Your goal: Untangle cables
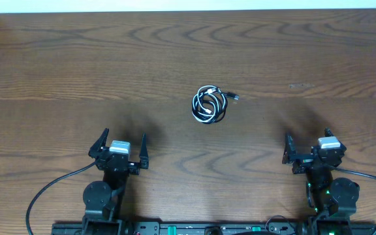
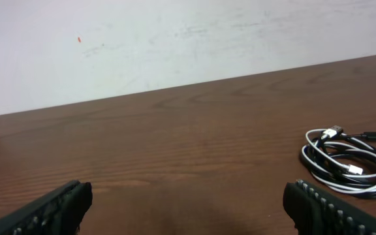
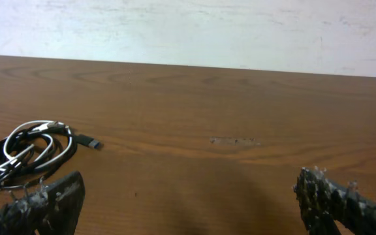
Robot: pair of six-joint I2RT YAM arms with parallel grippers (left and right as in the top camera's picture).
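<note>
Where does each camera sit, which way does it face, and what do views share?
Overhead: above the brown wooden table, looking straight down; left end effector and right end effector show, both open, at bottom.
Left wrist: low on the left arm, facing the pale wall; own black fingers at bottom corners.
Right wrist: low on the right arm, facing likewise; own black fingers at bottom corners.
Shared: all three see the coiled white and black cables.
</note>
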